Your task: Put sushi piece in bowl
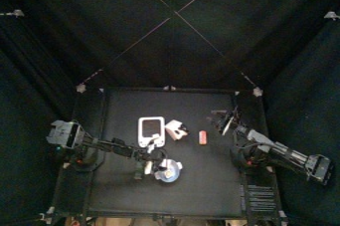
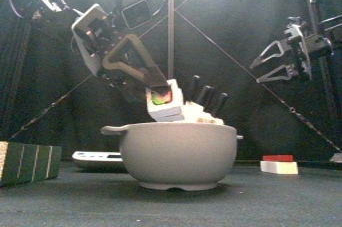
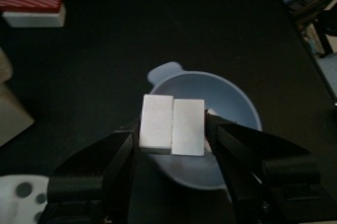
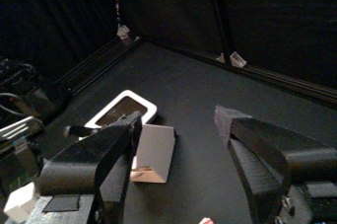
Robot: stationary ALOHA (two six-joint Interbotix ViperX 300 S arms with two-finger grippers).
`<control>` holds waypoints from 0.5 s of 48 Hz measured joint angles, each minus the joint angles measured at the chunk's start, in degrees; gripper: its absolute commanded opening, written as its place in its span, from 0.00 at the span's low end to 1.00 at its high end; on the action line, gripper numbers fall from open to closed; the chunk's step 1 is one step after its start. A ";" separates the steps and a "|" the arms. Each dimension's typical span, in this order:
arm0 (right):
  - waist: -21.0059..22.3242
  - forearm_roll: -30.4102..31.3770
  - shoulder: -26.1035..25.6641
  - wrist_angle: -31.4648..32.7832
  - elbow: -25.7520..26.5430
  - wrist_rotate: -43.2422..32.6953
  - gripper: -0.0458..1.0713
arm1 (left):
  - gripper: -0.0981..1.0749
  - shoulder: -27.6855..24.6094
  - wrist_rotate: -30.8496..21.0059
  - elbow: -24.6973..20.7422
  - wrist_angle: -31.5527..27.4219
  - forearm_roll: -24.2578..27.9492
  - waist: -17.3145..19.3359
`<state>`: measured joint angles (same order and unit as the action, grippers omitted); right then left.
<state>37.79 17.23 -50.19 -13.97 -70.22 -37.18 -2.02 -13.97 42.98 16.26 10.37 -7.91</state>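
My left gripper (image 2: 163, 107) is shut on a white sushi piece (image 2: 162, 99) with a green top. It holds the piece just above the pale bowl (image 2: 178, 156), which stands at the table's front middle. In the left wrist view the piece (image 3: 174, 124) sits between the jaws over the bowl. In the top view the left gripper's fingers are over the bowl (image 1: 170, 175). My right gripper (image 4: 178, 121) is open and empty. It rests high at the right (image 2: 291, 51), away from the bowl.
A white rectangular tray (image 1: 151, 128) lies behind the bowl, with a white block (image 1: 174, 126) beside it. A red-and-white piece (image 2: 278, 165) lies to the right. A green-and-wood block (image 2: 27, 162) stands at the front left.
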 measured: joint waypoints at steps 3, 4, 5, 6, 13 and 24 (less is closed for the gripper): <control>0.09 0.00 0.00 0.00 0.00 -0.09 0.87 | 0.83 -0.53 0.00 -0.35 0.00 -0.35 -0.18; 0.00 0.00 0.00 0.00 0.00 0.00 0.87 | 0.83 -0.70 -0.09 -0.44 0.00 -0.53 -0.18; 0.09 0.00 0.09 0.00 0.00 0.00 0.87 | 0.83 -0.88 0.00 -0.53 0.00 -0.79 -0.26; 0.09 0.00 0.00 0.00 0.00 0.00 0.87 | 0.83 -0.97 0.00 -0.44 0.00 -1.05 -0.26; 0.00 0.00 0.00 0.00 0.00 0.00 0.87 | 0.83 -1.67 -0.09 -0.53 0.00 -2.55 -0.35; 0.00 0.09 0.00 0.00 0.00 0.00 0.87 | 0.86 -1.76 -0.09 -0.53 0.00 -2.72 -0.26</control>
<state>37.79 17.31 -50.19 -13.97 -70.22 -37.18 -3.78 -14.06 42.45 16.26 7.65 -8.17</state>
